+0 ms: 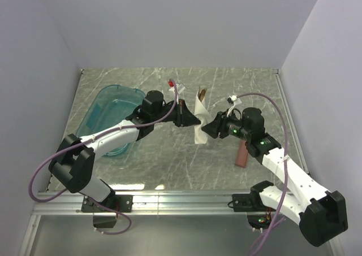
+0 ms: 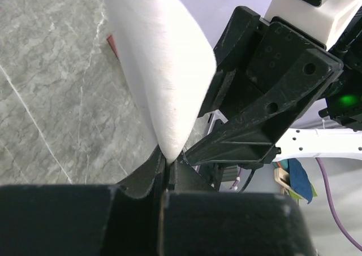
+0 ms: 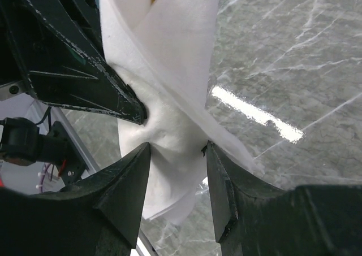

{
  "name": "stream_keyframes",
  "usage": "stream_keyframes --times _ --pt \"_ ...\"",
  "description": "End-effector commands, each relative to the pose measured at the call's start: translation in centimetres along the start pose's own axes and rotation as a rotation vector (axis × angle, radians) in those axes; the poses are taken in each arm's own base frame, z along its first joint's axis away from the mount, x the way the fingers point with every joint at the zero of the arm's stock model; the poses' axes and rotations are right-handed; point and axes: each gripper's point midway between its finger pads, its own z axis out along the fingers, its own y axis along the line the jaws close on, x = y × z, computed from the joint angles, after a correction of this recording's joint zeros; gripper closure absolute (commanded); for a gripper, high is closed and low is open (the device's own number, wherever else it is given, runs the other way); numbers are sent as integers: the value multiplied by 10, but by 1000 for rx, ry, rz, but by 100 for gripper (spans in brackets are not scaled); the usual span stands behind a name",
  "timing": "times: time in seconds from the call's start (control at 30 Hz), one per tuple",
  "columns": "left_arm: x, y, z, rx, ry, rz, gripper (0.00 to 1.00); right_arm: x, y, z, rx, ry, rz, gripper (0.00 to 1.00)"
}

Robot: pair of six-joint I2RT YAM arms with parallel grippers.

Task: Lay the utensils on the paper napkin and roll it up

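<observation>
Near the middle of the table [image 1: 164, 163], the left hand [image 1: 195, 120] pinched the rolled paper napkin [image 1: 199, 108], a brown utensil tip [image 1: 202, 90] poking from its far end; the right hand [image 1: 206, 127] stood partly open, jaws close on the bundle.

Both arms reached from the bottom corners toward the centre of the frame, wrists facing each other. The left gripper [image 1: 190, 118] was pinched tight on the paper napkin [image 1: 199, 136]. The right gripper [image 1: 208, 126] stood with jaws only partly open, close on the same bundle.
</observation>
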Motion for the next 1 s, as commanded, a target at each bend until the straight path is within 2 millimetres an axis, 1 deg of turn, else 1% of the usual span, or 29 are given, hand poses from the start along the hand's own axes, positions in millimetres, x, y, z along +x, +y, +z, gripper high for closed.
stream_keyframes --times 0.0,0.07,0.2,0.27,0.47,0.73,0.93,0.97 --pt "-20 -38 -8 94 -47 108 99 -30 11 -10 -8 -110 -50 48" --pt "-19 -36 -8 85 -44 107 99 -36 9 -14 20 -141 -33 48" --pt "-18 -35 -8 78 -45 107 99 -47 21 -24 -2 -200 -21 49" --pt "-18 -35 -8 83 -44 109 99 -51 24 -25 -14 -219 -12 49" --pt "-17 -36 -6 93 -40 108 100 -55 18 -23 16 -233 -3 48" --pt "-19 -44 -6 112 -39 121 99 -49 3 -12 64 -216 45 48" --pt "-20 -47 -6 121 -41 125 99 -33 8 -9 11 -168 48 46" --pt "-21 -49 -7 126 -45 129 99 -26 9 -8 -11 -150 46 46"
